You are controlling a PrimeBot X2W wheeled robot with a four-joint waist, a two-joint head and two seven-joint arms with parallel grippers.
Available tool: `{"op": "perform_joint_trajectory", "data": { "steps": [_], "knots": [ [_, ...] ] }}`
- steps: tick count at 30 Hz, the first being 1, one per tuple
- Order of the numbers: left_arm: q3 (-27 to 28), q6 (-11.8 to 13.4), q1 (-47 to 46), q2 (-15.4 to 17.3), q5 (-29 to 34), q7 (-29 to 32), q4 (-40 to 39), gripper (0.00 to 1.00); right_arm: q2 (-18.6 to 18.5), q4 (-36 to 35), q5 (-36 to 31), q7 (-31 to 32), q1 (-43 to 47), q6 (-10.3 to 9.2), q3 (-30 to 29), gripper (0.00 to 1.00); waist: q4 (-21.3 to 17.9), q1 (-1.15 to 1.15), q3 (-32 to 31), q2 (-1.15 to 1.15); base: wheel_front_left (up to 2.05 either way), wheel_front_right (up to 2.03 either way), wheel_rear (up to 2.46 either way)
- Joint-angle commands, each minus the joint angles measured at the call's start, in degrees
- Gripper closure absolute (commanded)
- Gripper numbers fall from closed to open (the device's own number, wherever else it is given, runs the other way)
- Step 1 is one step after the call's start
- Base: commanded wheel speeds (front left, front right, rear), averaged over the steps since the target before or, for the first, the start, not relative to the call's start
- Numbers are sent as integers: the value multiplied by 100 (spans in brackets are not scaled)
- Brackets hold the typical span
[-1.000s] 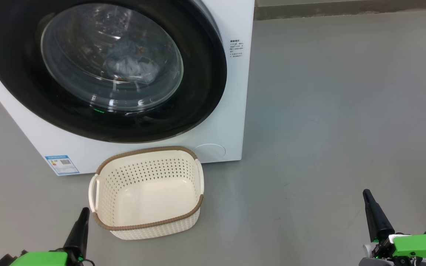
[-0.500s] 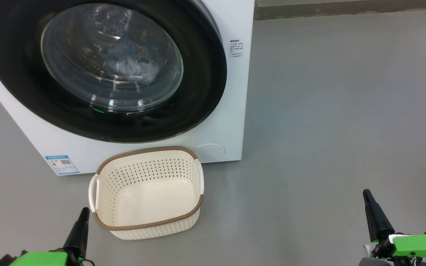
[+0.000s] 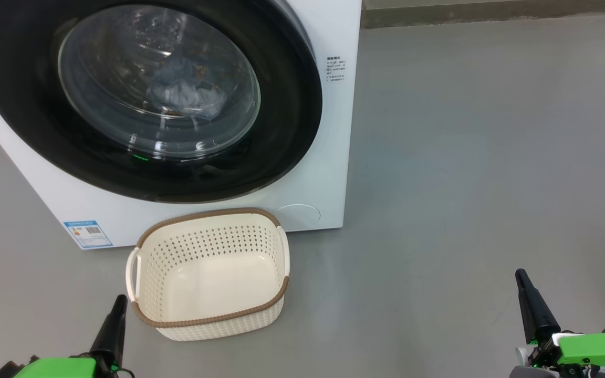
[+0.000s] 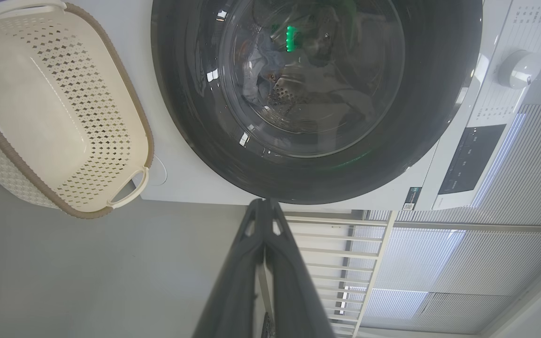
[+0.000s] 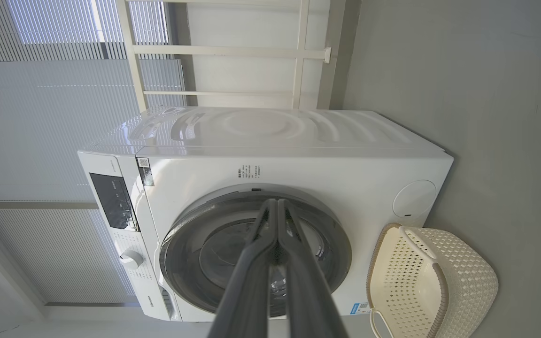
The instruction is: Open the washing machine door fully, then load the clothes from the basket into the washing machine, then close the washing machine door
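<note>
You're facing the washing machine door sitting shut, clothes lying behind its glass, basket standing just before it; left gripper and right gripper are sitting pressed together.

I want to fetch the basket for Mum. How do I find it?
Find the big white washing machine with the round black door. On the grey floor right in front of it, below the door, sits the basket: small, cream, full of little holes, with a brown woven-look rim, and empty.

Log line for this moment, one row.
washing machine door closed | clothes inside | basket empty | left end effector shut, empty | right end effector shut, empty
</note>
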Motion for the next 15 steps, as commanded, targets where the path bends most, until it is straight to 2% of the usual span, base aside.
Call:
{"op": "perform_joint_trajectory", "data": {
  "steps": [1, 15],
  "knots": [
    [198, -41, -235, 126, -50, 34, -113, 100, -21, -155, 25, 45, -235, 10, 129, 100, 0, 0, 0, 0, 0, 0, 0],
    [198, -41, -235, 126, -50, 34, -113, 100, -21, -155, 25, 45, -235, 10, 129, 100, 0, 0, 0, 0, 0, 0, 0]
  ]
}}
